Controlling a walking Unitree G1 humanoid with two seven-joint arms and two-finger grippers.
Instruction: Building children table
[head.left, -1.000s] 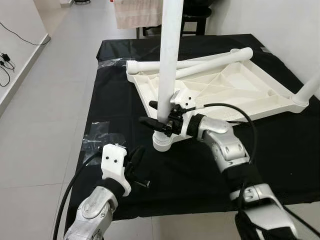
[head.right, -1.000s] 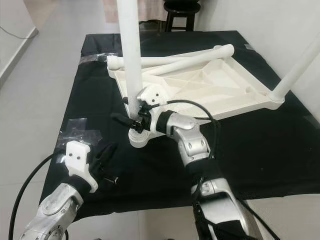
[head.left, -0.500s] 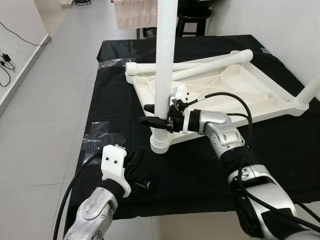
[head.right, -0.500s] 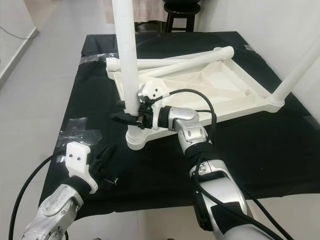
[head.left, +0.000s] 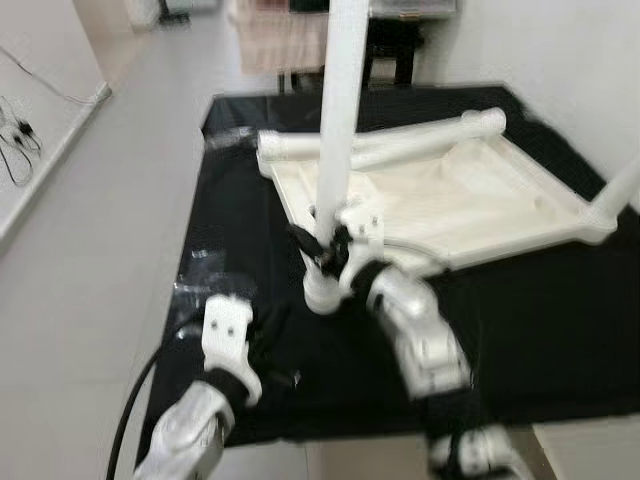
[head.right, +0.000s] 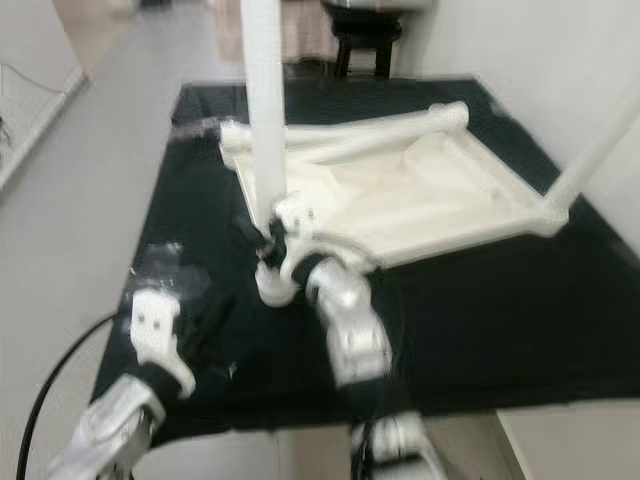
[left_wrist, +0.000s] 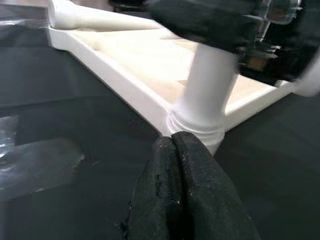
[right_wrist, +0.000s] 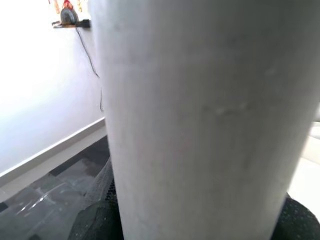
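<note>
A white children's table top (head.left: 470, 200) lies upside down on a black cloth (head.left: 540, 310). One white leg (head.left: 338, 120) stands upright in its near corner socket (left_wrist: 197, 122). My right gripper (head.left: 318, 245) is at the base of this leg, fingers on both sides of it, and the leg (right_wrist: 200, 115) sits right against that wrist camera. Low over the cloth, in front of the socket, my left gripper (left_wrist: 177, 150) is shut and empty, its fingers (left_wrist: 195, 195) pressed together. A second leg (head.left: 400, 140) lies along the far rim. A third leg (head.left: 622, 188) stands at the right corner.
Crumpled clear plastic wrap (head.left: 205, 285) lies on the cloth by its left edge. A dark stool (head.right: 362, 45) and a hanging cloth (head.left: 275, 45) stand behind the table. Grey floor tiles (head.left: 90, 250) run along the left, and a white wall (head.left: 590, 70) rises on the right.
The head camera has shifted and the picture is now blurred. My right forearm has swung in below the leg, gripper still on it. The left gripper stays where it was.
</note>
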